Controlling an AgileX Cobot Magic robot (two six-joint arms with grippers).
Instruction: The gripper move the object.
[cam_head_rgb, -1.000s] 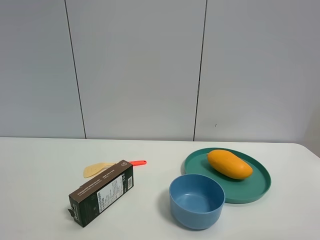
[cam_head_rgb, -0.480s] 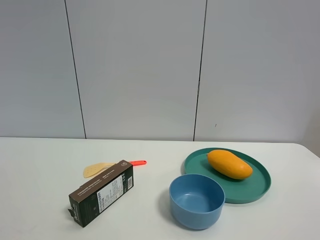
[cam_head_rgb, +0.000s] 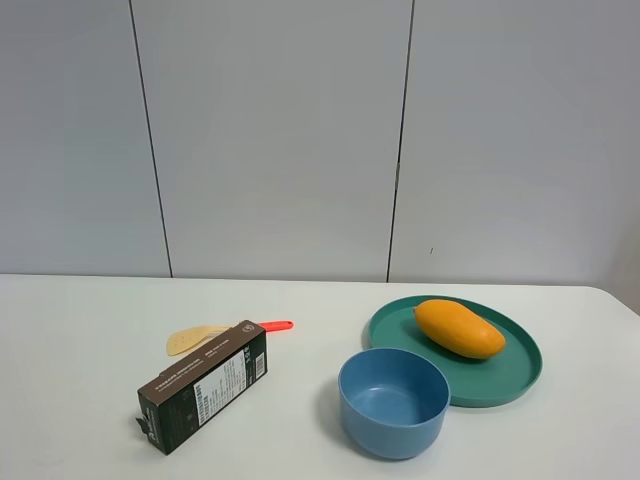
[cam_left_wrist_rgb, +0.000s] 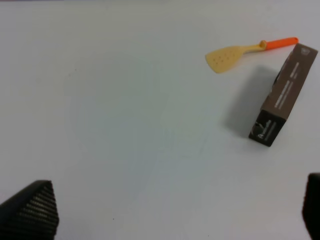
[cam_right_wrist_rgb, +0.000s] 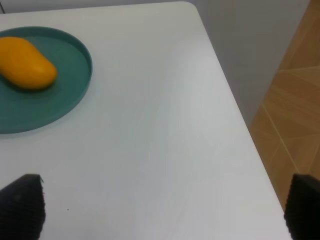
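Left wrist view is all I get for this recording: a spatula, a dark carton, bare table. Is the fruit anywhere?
Observer: Yes, the mango lies on a green plate on the table's right side.
Operator: Anything else near it?
Observer: A blue bowl stands just in front of the plate, empty.
Operator: Is the other arm on the fruit?
Observer: No. The right gripper has its jaws wide apart, away from the mango, nothing between them.

High front view of table (cam_head_rgb: 80, 330), wrist views looking down, sharing it
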